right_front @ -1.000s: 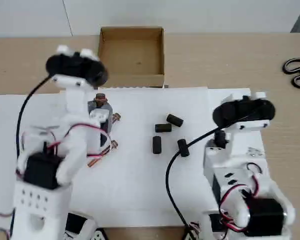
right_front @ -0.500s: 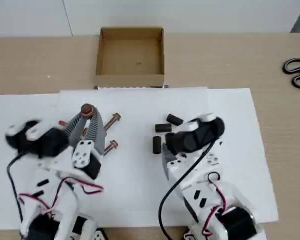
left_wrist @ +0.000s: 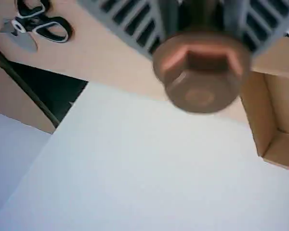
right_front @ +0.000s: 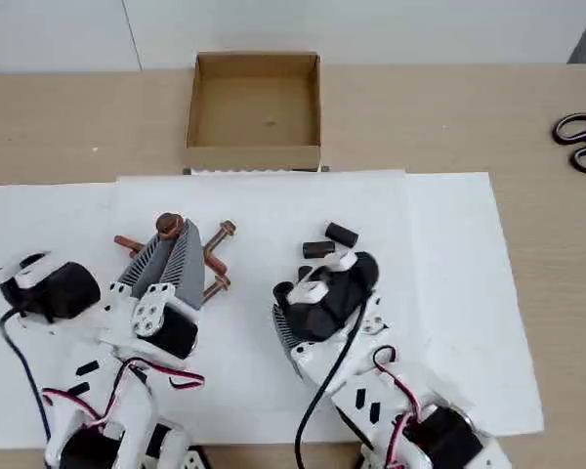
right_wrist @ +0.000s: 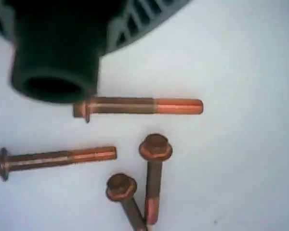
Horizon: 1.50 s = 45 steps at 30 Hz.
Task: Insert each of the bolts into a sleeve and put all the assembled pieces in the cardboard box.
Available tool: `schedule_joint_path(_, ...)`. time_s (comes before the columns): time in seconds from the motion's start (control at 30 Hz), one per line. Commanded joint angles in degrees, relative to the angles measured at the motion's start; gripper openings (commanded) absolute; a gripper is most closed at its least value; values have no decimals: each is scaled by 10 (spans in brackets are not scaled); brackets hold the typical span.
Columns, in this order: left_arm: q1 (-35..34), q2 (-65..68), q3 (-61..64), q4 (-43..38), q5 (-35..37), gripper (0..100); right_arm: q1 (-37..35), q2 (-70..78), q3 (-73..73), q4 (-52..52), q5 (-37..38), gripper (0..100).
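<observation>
Bolts, high view: one bolt (right_front: 169,226) is pinched in the left gripper (right_front: 172,256), head showing at the fingertips. Loose bolts (right_front: 219,246) lie just beside it on the white sheet (right_front: 449,244). Four spare sleeves (right_front: 341,234) sit near the right arm. The bare sheet between the arms gives room to mate the parts. The cardboard box (right_front: 255,156) is well apart past the sheet's far edge, and its front wall is the lip to clear. Scissors (right_front: 580,140) are far off to the side.

Left wrist view: fingers (left_wrist: 130,24) clenched just behind the hex head, shank hidden. Likely light, stiff and smooth, so hold near the head.

Right wrist view: right gripper (right_wrist: 62,19) clamped round a black sleeve (right_wrist: 55,72), bore open, above four loose bolts. Probably rigid, and would roll if dropped.
</observation>
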Motion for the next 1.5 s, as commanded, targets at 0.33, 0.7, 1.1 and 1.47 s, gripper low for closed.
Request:
schedule_joint_path(0.33,90,-6,-1,-12,56,5,-43,-7,38,-86,76,4)
schedule_joint_path(0.7,92,-5,16,-12,56,5,-43,-6,39,-118,77,4)
schedule_joint_path(1.1,167,-5,34,33,32,5,-43,-7,35,-119,77,4)
schedule_joint_path(1.47,216,-6,35,121,-48,5,-40,-7,35,-156,117,4)
